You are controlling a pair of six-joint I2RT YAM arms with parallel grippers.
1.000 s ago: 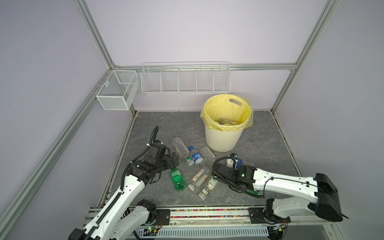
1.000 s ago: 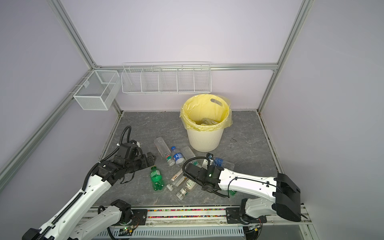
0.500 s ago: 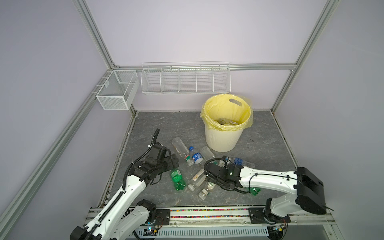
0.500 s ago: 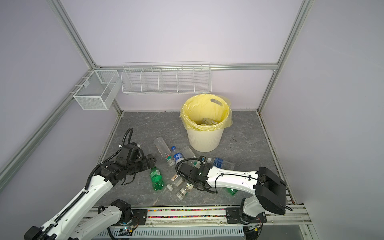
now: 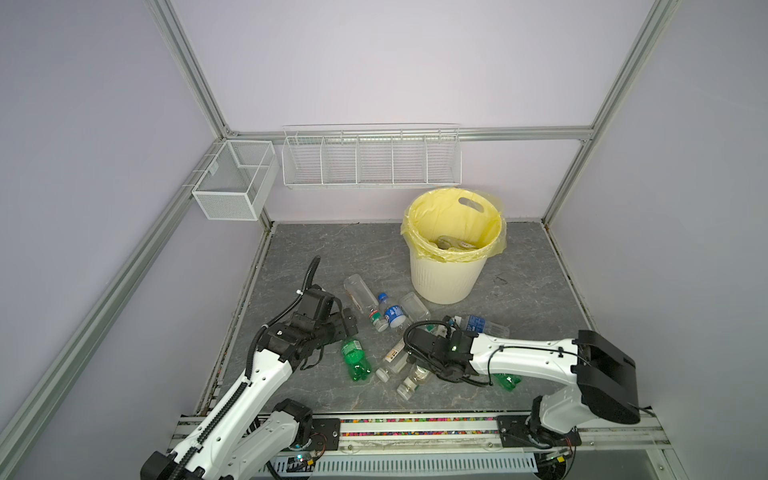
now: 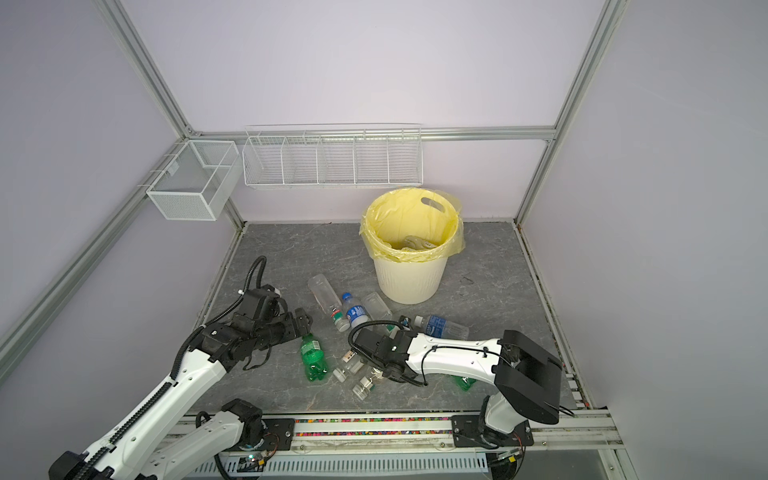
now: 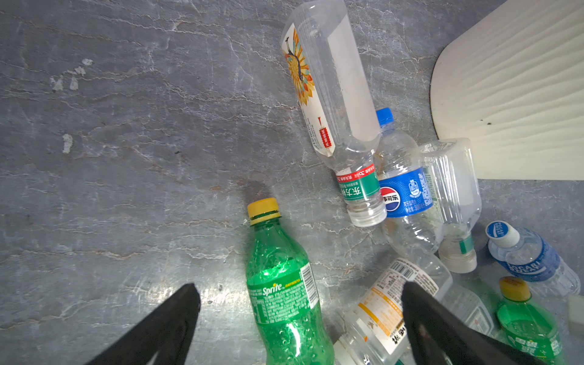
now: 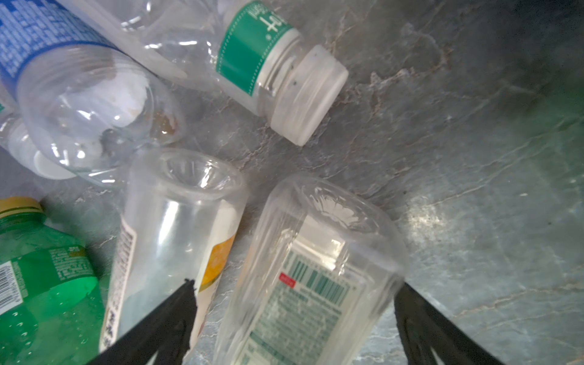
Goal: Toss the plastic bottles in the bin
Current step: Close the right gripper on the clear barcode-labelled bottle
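Left gripper [image 7: 298, 284] hovering with jaws spread, green bottle [image 7: 278, 294] lying between them on floor [image 7: 126, 158], right gripper [image 8: 295, 282] spreading wide around clear bottle [image 8: 316, 252], other bottles [image 5: 392, 313] lying clustered alongside, bin [image 5: 444, 282] standing upright at 1 o'clock of cluster.

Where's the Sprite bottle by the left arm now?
In both top views the Sprite bottle lies on the floor left of centre, cap end by the open left claw, orange-labelled bottle to its right.
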